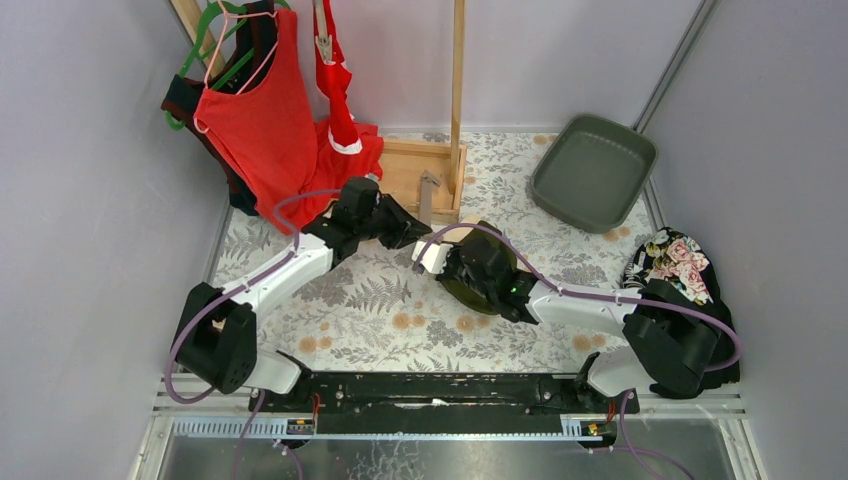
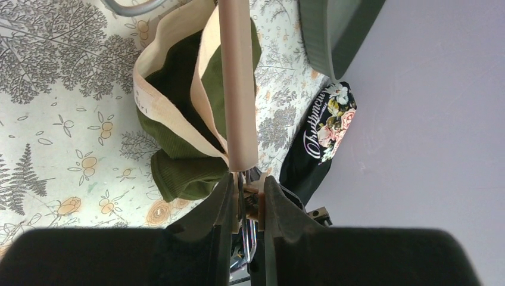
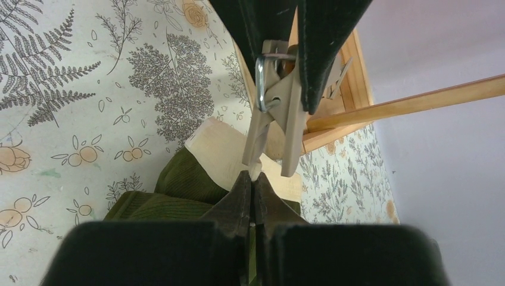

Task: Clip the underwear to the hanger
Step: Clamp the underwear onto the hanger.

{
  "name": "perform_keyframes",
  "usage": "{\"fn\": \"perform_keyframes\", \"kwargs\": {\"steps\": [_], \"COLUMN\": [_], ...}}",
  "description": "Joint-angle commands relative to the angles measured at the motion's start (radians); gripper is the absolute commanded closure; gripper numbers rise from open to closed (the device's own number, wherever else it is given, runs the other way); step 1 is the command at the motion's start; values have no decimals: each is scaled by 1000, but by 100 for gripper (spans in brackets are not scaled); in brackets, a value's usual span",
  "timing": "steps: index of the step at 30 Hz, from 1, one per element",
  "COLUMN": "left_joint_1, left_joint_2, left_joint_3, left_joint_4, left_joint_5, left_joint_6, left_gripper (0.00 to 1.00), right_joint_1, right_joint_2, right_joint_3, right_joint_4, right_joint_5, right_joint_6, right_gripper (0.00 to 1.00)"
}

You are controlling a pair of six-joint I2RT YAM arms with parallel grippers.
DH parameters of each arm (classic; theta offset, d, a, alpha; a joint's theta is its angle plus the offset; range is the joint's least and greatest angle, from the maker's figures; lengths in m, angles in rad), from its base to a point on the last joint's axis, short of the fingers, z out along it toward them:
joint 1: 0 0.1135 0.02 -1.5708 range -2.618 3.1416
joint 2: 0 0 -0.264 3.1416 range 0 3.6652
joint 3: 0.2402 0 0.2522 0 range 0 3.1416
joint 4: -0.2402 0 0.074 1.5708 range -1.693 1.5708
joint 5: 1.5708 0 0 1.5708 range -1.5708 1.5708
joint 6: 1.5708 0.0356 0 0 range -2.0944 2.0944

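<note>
Left hand (image 2: 248, 193): clamped on the top end of a clothes peg (image 3: 275, 119); one dark finger presses each side.
Clothes peg: pale, with a wire spring. It points downward, its two lower tips spread apart right at the edge of the cream waistband (image 3: 220, 149). I cannot tell whether the tips touch the cloth.
Right hand (image 3: 253, 185): fingers together, pinching the cream waistband from below and holding that edge up toward the peg.
Olive green briefs (image 2: 178, 167): at mid-desk, under the right hand. The body is bunched on the desk (image 1: 380, 320) and the waistband loop is lifted and gaping.
Red briefs (image 1: 333, 75): hanging at the back left, with the upper edge at a clip, just beside the red tank top (image 1: 265, 120).
Wooden stand (image 1: 458, 90): upright pole on a box base at the back of the desk, just behind the two hands.
Grey tray (image 1: 592, 172): back right corner, well apart from the hands.
Black floral cloth (image 1: 675, 262): right edge of the desk, beside the right arm.
</note>
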Motion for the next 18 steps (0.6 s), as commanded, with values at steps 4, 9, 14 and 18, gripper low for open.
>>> {"fn": "perform_keyframes", "kwargs": {"steps": [4, 9, 14, 18], "left_joint_1": [-6, -6, -6, -5], "left_joint_2": [23, 26, 43, 28], "left_joint_3": [25, 24, 29, 39], "left_joint_4": [-9, -9, -10, -25], "left_joint_5": [-9, -11, -12, -24], "left_joint_6": [-12, -10, -12, -7], "left_gripper": [100, 100, 100, 100], "right_joint_1": [12, 16, 23, 23], "right_joint_2": [-17, -15, -17, -6], "right_joint_3": [12, 20, 30, 29], "right_joint_4": [57, 52, 38, 37], "right_joint_5": [-33, -38, -34, 6], "right_joint_6": [18, 16, 18, 11], "right_gripper": [100, 100, 100, 100]}}
